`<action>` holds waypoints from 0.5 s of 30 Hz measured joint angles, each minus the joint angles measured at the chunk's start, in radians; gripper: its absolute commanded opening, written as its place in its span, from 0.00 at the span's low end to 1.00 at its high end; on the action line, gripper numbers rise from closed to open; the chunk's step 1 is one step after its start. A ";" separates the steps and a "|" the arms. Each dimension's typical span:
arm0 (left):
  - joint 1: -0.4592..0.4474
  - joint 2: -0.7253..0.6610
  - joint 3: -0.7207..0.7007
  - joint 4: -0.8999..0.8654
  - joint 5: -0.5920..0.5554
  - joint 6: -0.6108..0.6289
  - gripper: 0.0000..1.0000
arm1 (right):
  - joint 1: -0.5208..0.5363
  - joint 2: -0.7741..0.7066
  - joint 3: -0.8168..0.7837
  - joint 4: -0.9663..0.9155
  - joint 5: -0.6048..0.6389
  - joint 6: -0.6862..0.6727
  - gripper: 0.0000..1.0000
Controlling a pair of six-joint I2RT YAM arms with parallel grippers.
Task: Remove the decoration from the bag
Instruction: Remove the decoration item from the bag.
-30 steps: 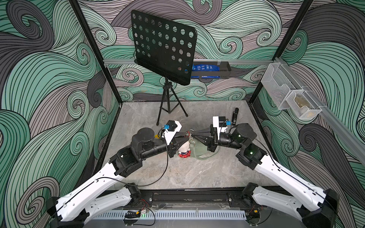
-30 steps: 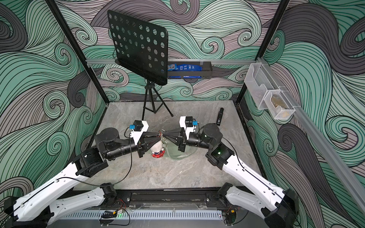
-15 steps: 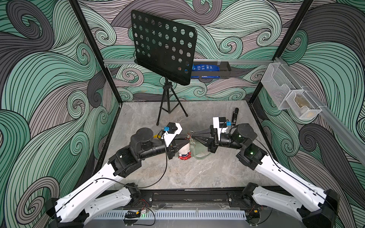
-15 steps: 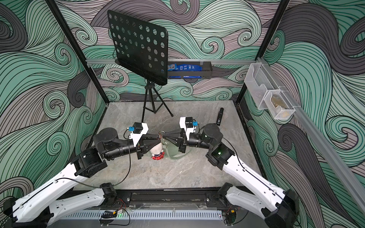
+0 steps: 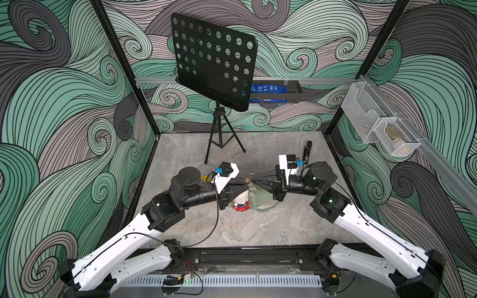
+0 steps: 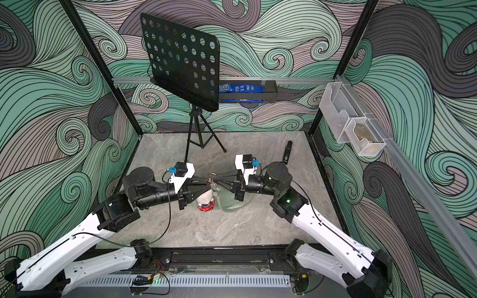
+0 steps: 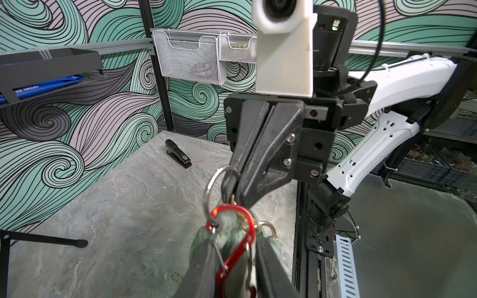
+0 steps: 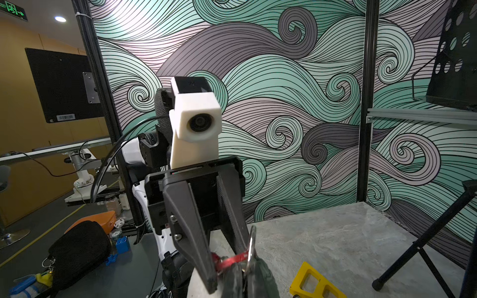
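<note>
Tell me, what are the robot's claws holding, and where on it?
The right gripper pinches the silver ring by its rim. The left gripper straddles the red carabiner; whether it grips cannot be told.

Both my arms are stretched forward and inward, with the wrists roughly level and the claws nose to nose mid-workspace. Left arm (image 5: 134, 232): elbow bent, left gripper (image 5: 247, 182) has its jaws part-way apart. Right arm (image 5: 366, 227) mirrors it. Right gripper (image 7: 233, 187) has its fingers pressed together, tips just beside the left's.
</note>
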 measured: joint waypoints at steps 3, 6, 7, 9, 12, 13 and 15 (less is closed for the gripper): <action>-0.001 0.000 0.000 0.002 0.010 -0.001 0.47 | -0.006 -0.001 0.000 -0.002 0.001 -0.002 0.00; -0.001 0.000 0.000 0.008 0.018 -0.002 0.48 | -0.010 -0.003 -0.001 -0.002 -0.004 -0.002 0.00; -0.001 0.000 0.000 0.008 0.019 -0.001 0.48 | -0.010 -0.005 -0.002 -0.002 -0.005 -0.002 0.00; -0.001 0.000 0.000 0.013 0.019 -0.002 0.48 | -0.010 -0.008 -0.002 -0.001 -0.006 -0.002 0.00; -0.001 0.004 0.000 0.021 0.019 -0.003 0.46 | -0.010 -0.009 -0.002 0.002 -0.011 -0.002 0.00; -0.001 0.006 0.000 0.022 0.019 -0.004 0.46 | -0.010 -0.009 -0.003 0.006 -0.012 -0.001 0.00; -0.001 0.011 0.000 0.024 0.019 -0.004 0.45 | -0.010 -0.009 -0.006 0.011 -0.014 0.000 0.00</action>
